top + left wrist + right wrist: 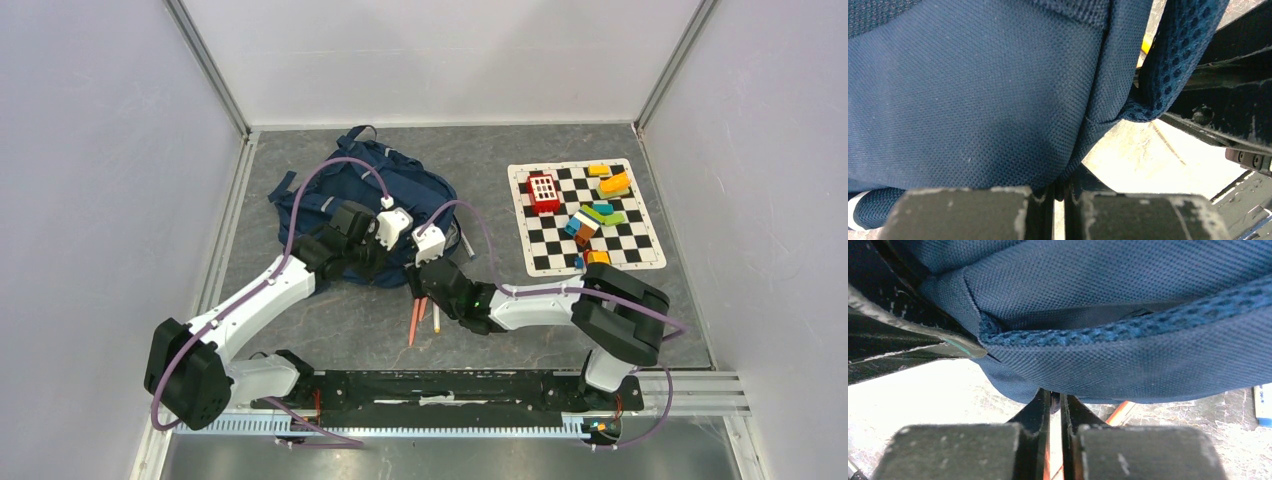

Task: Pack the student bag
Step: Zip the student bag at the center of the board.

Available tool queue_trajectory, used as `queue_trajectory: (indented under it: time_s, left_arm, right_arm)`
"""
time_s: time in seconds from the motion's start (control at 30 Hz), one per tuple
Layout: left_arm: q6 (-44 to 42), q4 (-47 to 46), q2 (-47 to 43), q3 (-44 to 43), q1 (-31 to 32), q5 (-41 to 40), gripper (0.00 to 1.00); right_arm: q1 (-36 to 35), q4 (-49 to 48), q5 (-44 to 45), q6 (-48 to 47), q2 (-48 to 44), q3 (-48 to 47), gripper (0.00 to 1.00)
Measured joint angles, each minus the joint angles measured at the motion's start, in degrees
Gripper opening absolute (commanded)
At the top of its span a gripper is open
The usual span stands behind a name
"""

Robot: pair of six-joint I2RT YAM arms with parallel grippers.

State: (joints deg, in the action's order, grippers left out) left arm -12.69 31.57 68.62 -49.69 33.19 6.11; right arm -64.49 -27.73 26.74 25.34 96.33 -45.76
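The left gripper (1060, 187) has its jaws pressed together on a fold of the one student bag (410, 190), which is navy woven fabric with mesh straps and lies at the table's (350, 320) far left-centre. The right gripper (1050, 400) pinches its near hem. A few pencils (416, 320) lie nearby. Further right, one chequered mat (545, 255) carries jumbled coloured blocks (598, 213), too many to count.

The student bag (415, 185) lies on the table (340, 320), left of the middle and toward the far side. To its right lies a checked mat (630, 245) with blocks (595, 215) on it. Pencils (417, 318) lie by the bag's near edge.
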Motion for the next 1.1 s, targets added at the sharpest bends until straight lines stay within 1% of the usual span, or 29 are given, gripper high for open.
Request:
queue_trajectory:
  time_s: [0.13,0.37,0.5,0.67,0.7,0.77,0.8,0.9,0.93,1.0,1.1]
  left_arm:
    - [-0.02,-0.26,0.0,0.11,0.44,-0.74,0.02]
    - [-0.15,-0.7,0.04,0.22,4.46,-5.7,0.02]
    - [-0.2,-1.46,0.48,0.39,7.02,-7.74,0.02]
    - [-0.13,-3.54,2.56,0.68,10.99,-10.27,0.02]
    - [-0.09,-3.98,3.23,0.68,11.8,-10.8,0.06]
    - [0.2,-4.87,4.66,0.68,13.33,-12.31,0.17]
    - [0.5,-5.27,5.4,0.59,13.94,-12.83,0.24]
    - [1.14,-5.38,7.48,-0.09,14.97,-13.99,0.5]
    - [1.16,-5.22,7.93,-0.15,15.17,-14.36,0.57]
    - [1.07,-4.44,8.37,-0.15,15.74,-15.13,0.65]
    - [1.11,-3.56,8.35,-0.11,16.63,-15.61,0.72]
  right_arm:
    - [-0.13,1.75,0.42,0.37,-1.16,0.09,0.0]
    - [-0.17,6.29,0.9,-0.35,-4.68,1.18,0.0]
    - [0.17,6.05,0.66,0.15,-7.43,4.2,0.0]
    - [2.29,2.49,-2.32,0.81,-9.57,9.14,0.0]
    - [2.58,1.03,-3.87,0.52,-10.05,10.73,0.0]
    - [3.61,-1.4,-6.08,0.09,-10.67,13.14,0.0]
    - [4.0,-2.25,-6.91,0.09,-10.91,14.16,0.0]
    - [5.16,-2.78,-7.89,-0.9,-11.02,15.78,0.0]
    - [5.46,-2.89,-8.24,-1.38,-11.02,16.37,0.0]
    - [5.68,-3.26,-8.87,-2.1,-11.04,17.46,0.0]
    - [5.68,-4.74,-9.92,-2.64,-11.43,19.06,0.0]
